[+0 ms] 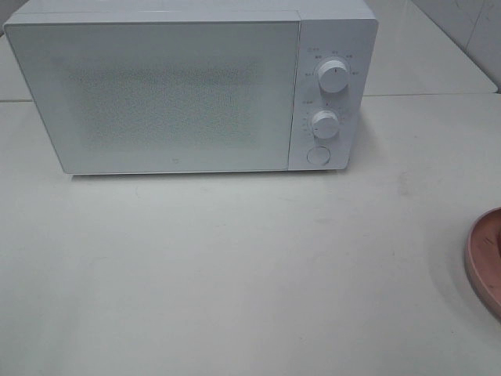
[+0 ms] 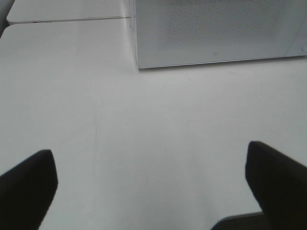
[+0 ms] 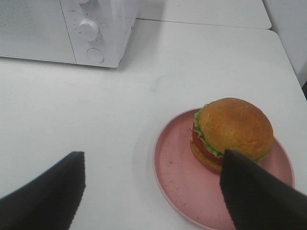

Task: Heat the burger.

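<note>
Up close, the right hand (image 3: 152, 191) hangs wide open and empty over the counter (image 3: 96, 120); just beyond one finger (image 3: 254, 191) the burger (image 3: 232, 132) sits on a pink plate (image 3: 177, 177). Farther off stands the shut microwave (image 3: 96, 43). Likewise the left hand (image 2: 151, 184) gapes fully, gripping nothing.

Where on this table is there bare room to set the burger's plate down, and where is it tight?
Bare tabletop runs wide in front of the closed microwave, from its door out to the pink plate at the right edge. More lies right of the microwave's knobs. It is tight only at the plate, where the burger sits beside a finger of the open right gripper.
</note>
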Robot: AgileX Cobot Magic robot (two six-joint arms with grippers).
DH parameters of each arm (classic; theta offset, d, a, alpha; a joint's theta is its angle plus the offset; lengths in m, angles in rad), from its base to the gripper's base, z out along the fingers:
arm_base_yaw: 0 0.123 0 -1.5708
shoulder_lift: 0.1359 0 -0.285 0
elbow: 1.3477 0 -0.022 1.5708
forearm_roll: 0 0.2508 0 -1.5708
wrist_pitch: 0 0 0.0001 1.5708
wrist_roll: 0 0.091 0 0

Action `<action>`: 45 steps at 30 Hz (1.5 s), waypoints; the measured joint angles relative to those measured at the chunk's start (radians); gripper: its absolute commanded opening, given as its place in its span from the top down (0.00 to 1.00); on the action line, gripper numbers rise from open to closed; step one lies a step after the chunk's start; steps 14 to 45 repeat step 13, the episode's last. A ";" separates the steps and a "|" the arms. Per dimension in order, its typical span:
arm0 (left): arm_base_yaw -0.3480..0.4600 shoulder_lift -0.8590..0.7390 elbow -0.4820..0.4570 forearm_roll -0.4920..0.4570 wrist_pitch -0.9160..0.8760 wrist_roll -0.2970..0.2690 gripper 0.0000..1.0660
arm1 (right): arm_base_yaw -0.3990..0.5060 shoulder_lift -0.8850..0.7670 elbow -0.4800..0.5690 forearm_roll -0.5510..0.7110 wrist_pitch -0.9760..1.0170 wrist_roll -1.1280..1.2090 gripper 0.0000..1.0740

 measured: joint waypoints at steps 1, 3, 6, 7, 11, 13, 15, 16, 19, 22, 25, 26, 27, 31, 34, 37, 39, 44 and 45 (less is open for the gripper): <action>0.000 0.000 0.000 0.000 0.000 0.000 0.06 | 0.000 0.000 0.000 0.000 0.000 0.000 0.30; 0.000 0.000 0.000 0.000 0.000 0.000 0.06 | 0.000 0.000 0.000 0.000 0.000 0.000 0.30; 0.000 0.000 0.000 0.000 0.000 0.000 0.06 | 0.000 0.000 0.000 0.000 0.000 0.000 0.30; 0.000 0.000 0.000 0.000 0.000 0.000 0.06 | 0.000 0.000 0.000 0.000 0.000 0.000 0.30; 0.000 0.000 0.000 0.000 0.000 0.000 0.06 | 0.000 0.000 0.000 0.000 0.000 0.000 0.30; 0.000 0.000 0.000 0.000 0.000 0.000 0.06 | 0.000 0.000 0.000 0.000 0.000 0.000 0.30; 0.000 0.000 0.000 0.000 0.000 0.000 0.06 | 0.000 0.000 0.000 0.000 0.000 0.000 0.30; 0.000 0.000 0.000 0.000 0.000 0.000 0.06 | 0.000 0.000 0.000 0.000 0.000 0.000 0.30; 0.000 0.000 0.000 0.000 0.000 0.000 0.06 | 0.000 0.000 0.000 0.000 0.000 0.000 0.30; 0.000 0.000 0.000 0.000 0.000 0.000 0.06 | 0.000 0.000 0.000 0.000 0.000 0.000 0.30; 0.000 0.000 0.000 0.000 0.000 0.000 0.06 | 0.000 0.000 0.000 0.000 0.000 0.000 0.30; 0.000 0.000 0.000 0.000 0.000 0.000 0.06 | 0.000 0.000 0.000 0.000 0.000 0.000 0.30; 0.000 0.000 0.000 0.000 0.000 0.000 0.06 | 0.000 0.000 0.000 0.000 0.000 0.000 0.30; 0.000 0.000 0.000 0.000 0.000 0.000 0.06 | 0.000 0.000 0.000 0.000 0.000 0.000 0.30; 0.000 0.000 0.000 0.000 0.000 0.000 0.06 | 0.000 0.000 0.000 0.000 0.000 0.000 0.30; 0.000 0.000 0.000 0.000 0.000 0.000 0.06 | 0.000 0.000 0.000 0.000 0.000 0.000 0.30; 0.000 0.000 0.000 0.000 0.000 0.000 0.06 | 0.000 0.000 0.000 0.000 0.000 0.000 0.30; 0.000 0.000 0.000 0.000 0.000 0.000 0.06 | 0.000 0.000 0.000 0.000 0.000 0.000 0.30; 0.000 0.000 0.000 0.000 0.000 0.000 0.06 | 0.000 0.000 0.000 0.000 0.000 0.000 0.30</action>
